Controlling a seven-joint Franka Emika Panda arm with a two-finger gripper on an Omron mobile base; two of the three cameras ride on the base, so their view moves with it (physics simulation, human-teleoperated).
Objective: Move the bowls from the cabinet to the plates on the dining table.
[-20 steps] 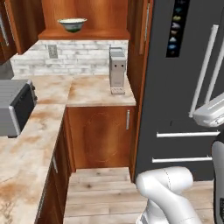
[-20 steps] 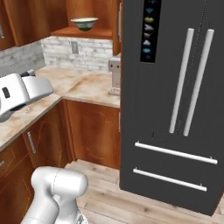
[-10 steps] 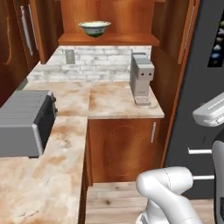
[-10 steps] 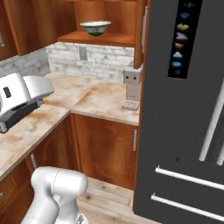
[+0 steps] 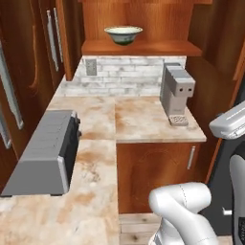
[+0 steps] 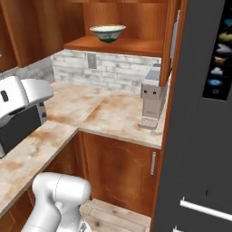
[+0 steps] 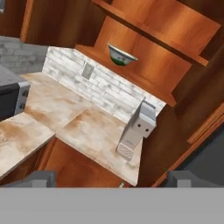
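Note:
A cream bowl with a dark green band [image 5: 123, 34] [image 6: 108, 32] [image 7: 121, 55] sits upright on the wooden shelf of the open cabinet [image 5: 160, 47] [image 6: 136, 45] [image 7: 146, 81], above the white brick wall. My gripper [image 7: 113, 179] is open, its two dark fingertips [image 7: 41, 177] wide apart with nothing between them. It hangs well short of the bowl and below it, out over the floor in front of the counter. The plates and the dining table are out of view.
A grey coffee machine [image 5: 176, 93] [image 6: 152, 97] [image 7: 138, 129] stands on the marble counter [image 5: 139, 122] below the shelf's right end. A grey toaster [image 5: 48, 150] lies on the left counter run. A black fridge [image 6: 204, 113] fills the right.
The whole picture has shifted: the base has driven in toward the counter corner, so cabinet, bowl and coffee machine appear nearer and more central. The gripper has stayed open.

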